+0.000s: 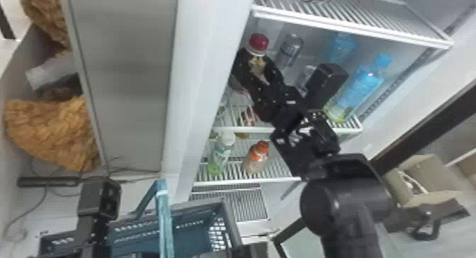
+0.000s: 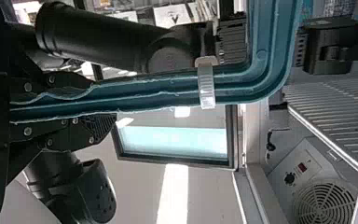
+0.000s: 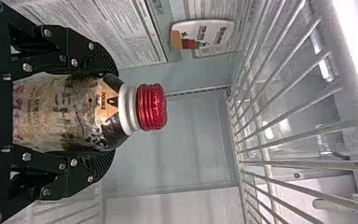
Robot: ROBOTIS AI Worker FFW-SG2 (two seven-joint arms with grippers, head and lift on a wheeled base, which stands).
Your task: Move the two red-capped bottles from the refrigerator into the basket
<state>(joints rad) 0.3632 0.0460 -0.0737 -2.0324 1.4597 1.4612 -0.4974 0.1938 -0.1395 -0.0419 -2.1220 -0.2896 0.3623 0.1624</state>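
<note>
My right end effector (image 3: 106,112) is closed around a red-capped bottle (image 3: 56,112) in the refrigerator (image 1: 209,80) — lifted too high, its cap (image 3: 152,107) could knock the upper shelf (image 1: 347,27); swung sideways, it may clip the silver can (image 1: 291,50). My left end effector (image 2: 100,102) grips the basket handle (image 2: 270,56).

You seem to be in a lab or workroom, exact kind unclear. Your head view has a wire-shelved refrigerator (image 1: 301,22) at one o'clock, loose cables (image 1: 46,195) near eight, an open carton (image 1: 434,170) between three and four.
</note>
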